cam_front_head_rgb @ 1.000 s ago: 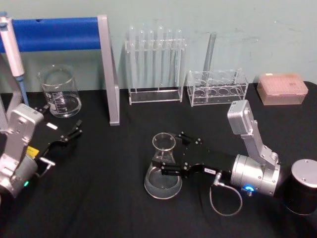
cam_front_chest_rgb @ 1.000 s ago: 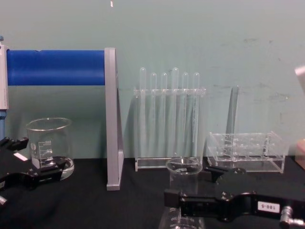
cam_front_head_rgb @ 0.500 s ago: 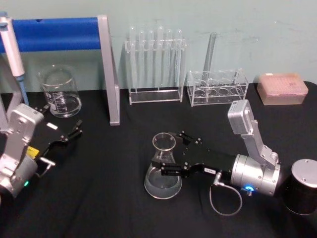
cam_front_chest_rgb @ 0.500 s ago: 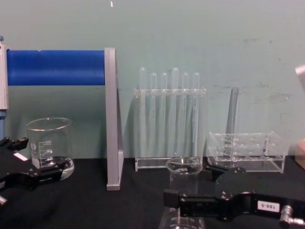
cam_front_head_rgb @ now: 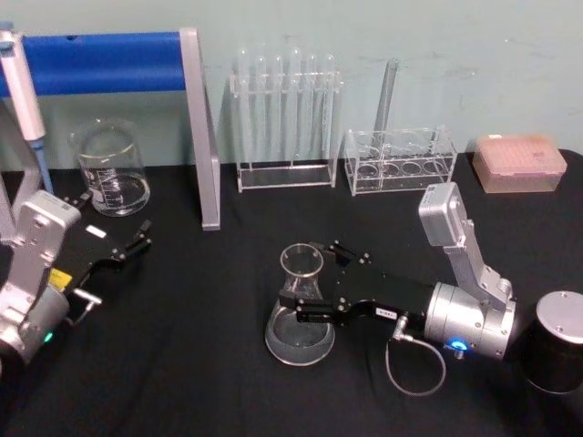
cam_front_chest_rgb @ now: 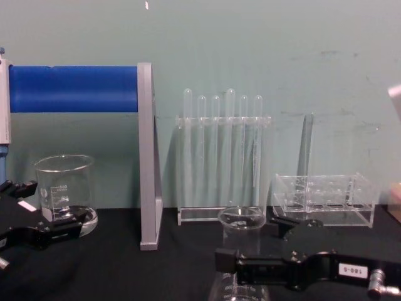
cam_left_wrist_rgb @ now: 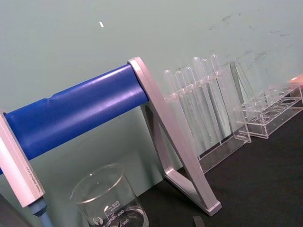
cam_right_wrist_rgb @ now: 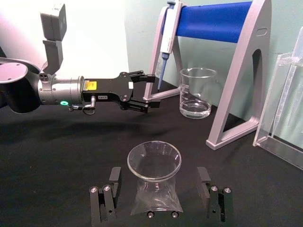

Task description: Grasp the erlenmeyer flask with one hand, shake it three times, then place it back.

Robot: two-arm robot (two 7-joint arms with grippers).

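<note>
The erlenmeyer flask [cam_front_head_rgb: 300, 309] was seen upright on the black table [cam_front_head_rgb: 182, 364], near the middle, its neck flanked by the spread, non-touching jaws of the right gripper [cam_front_head_rgb: 314, 289], while the left gripper [cam_front_head_rgb: 138, 238], also spread, was parked far left beside the beaker [cam_front_head_rgb: 110, 168].

Erlenmeyer flask [cam_front_head_rgb: 300, 309] at table centre, between the right gripper's [cam_front_head_rgb: 312, 282] fingers. Beaker [cam_front_head_rgb: 111, 169] far left — test tube rack [cam_front_head_rgb: 287, 123] behind the flask, left gripper [cam_front_head_rgb: 137, 240] before the beaker.
</note>
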